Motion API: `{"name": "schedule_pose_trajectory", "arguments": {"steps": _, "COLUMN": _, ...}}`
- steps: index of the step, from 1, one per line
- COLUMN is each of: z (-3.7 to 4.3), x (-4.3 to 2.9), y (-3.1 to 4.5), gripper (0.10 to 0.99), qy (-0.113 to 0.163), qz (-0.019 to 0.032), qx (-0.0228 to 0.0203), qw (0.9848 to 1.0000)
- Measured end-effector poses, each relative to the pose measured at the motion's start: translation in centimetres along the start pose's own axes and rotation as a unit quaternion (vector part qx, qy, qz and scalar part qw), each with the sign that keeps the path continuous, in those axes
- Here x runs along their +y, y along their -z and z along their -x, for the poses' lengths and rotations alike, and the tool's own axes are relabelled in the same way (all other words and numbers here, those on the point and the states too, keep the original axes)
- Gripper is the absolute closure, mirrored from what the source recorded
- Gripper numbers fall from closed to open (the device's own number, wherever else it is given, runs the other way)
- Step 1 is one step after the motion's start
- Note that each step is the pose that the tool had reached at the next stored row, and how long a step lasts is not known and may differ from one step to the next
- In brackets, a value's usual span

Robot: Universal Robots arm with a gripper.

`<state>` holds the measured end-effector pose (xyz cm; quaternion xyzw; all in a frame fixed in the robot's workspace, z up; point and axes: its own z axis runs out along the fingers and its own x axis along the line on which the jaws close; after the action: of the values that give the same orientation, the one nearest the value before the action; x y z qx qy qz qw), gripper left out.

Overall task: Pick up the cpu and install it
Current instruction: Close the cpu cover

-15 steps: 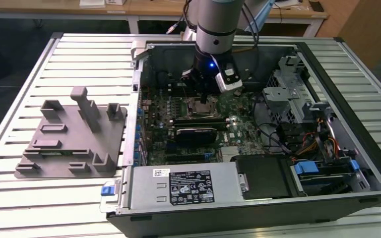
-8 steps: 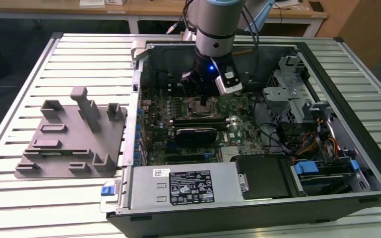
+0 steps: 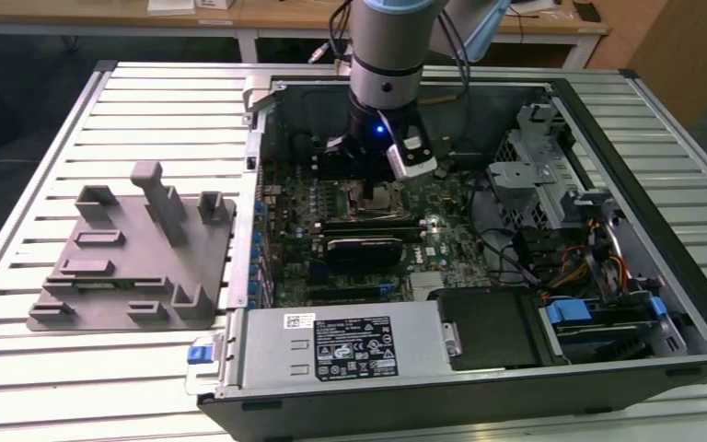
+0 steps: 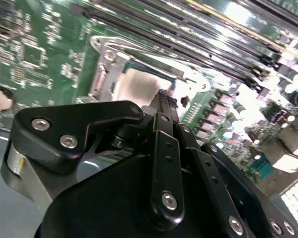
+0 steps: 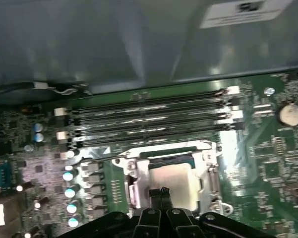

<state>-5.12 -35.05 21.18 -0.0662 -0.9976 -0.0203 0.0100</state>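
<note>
- Here, my hand (image 5: 161,192) hangs over the motherboard (image 5: 268,168) inside the open computer case (image 3: 452,410) — fingertips pressed together, nothing between them.
- The cpu (image 5: 171,179) lies flat in the socket frame (image 5: 211,174), silver top up, just beneath my fingertips; I cannot tell whether they touch it.
- Memory slots (image 5: 149,119) run just beside the socket.
- Grey fixture (image 3: 133,267) — on the desk (image 3: 144,110), to the exterior view's left of the case.

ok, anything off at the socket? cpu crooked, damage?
Nothing stands out. In the first wrist view the cpu lies flat and square inside the socket frame; the gripper, shut, is at its edge.
</note>
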Motion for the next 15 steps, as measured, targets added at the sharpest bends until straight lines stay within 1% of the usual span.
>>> {"name": "schedule_pose_trajectory", "arguments": {"steps": 2, "z": -0.4, "x": -0.06, "y": -0.12, "gripper": 0.98, "qy": 0.0, "qz": -0.0001, "qx": 0.0, "qw": 1.0}}
{"name": "schedule_pose_trajectory", "arguments": {"steps": 6, "z": -0.83, "x": -0.16, "y": -0.44, "gripper": 0.98, "qy": 0.0, "qz": 0.0, "qx": 0.0, "qw": 1.0}}
{"name": "schedule_pose_trajectory", "arguments": {"steps": 11, "z": -1.02, "x": -0.3, "y": -0.9, "gripper": 0.98, "qy": 0.0, "qz": -0.0001, "qx": 0.0, "qw": 1.0}}
{"name": "schedule_pose_trajectory", "arguments": {"steps": 15, "z": -1.02, "x": -0.39, "y": -1.08, "gripper": 0.98, "qy": 0.0, "qz": -0.0001, "qx": 0.0, "qw": 1.0}}
